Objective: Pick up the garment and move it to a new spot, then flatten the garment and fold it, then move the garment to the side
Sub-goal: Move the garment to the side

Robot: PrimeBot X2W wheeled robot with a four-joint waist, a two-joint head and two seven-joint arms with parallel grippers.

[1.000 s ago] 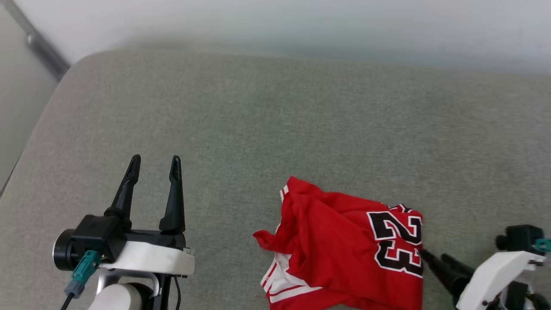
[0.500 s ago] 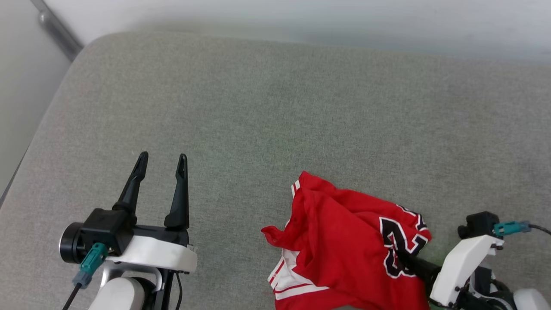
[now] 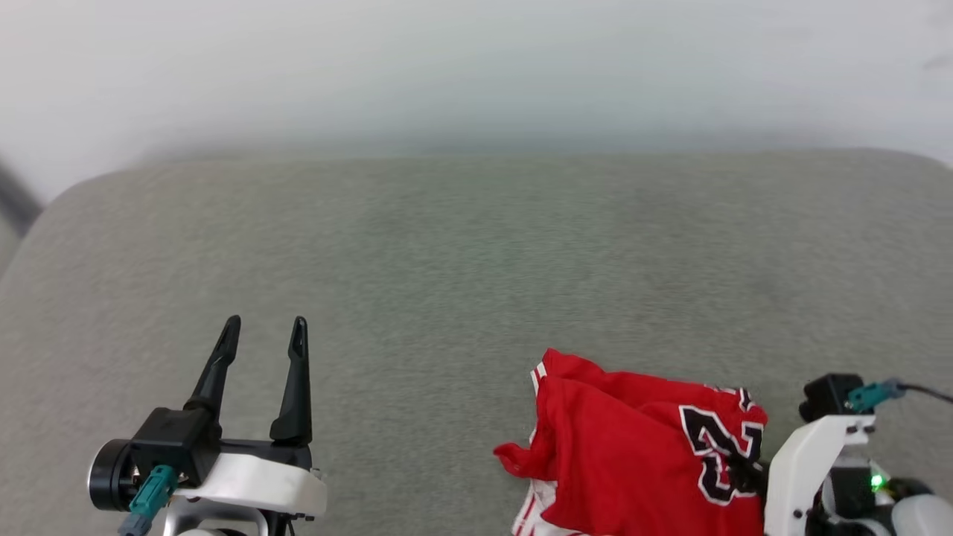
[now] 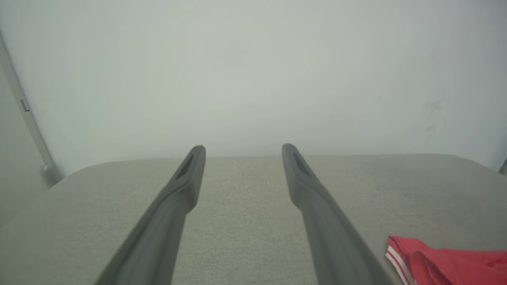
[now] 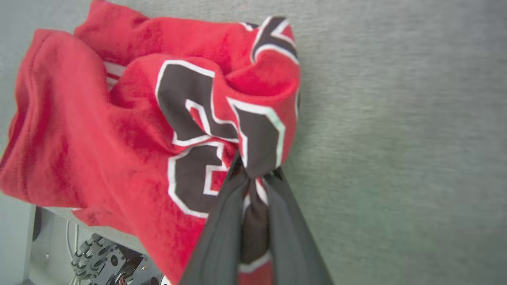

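On the grey fabric cushion (image 3: 447, 283) below a pale wall, the crumpled red jersey T-shirt with black "23" print (image 3: 625, 454) is lying bunched at the right end effector (image 5: 253, 180), which is pinching its printed fold. I would be dragging it low so that trailing cloth stays on the cushion. The left end effector (image 3: 266, 324) is hovering well aside, fingers parted, empty.

Black, white-outlined "23", partly creased, on the red garment (image 3: 633, 454)

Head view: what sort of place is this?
Probably a home-like room: a grey fabric-covered cushion, perhaps a sofa seat or bed, against a bare pale wall, with a crumpled red jersey T-shirt on it.
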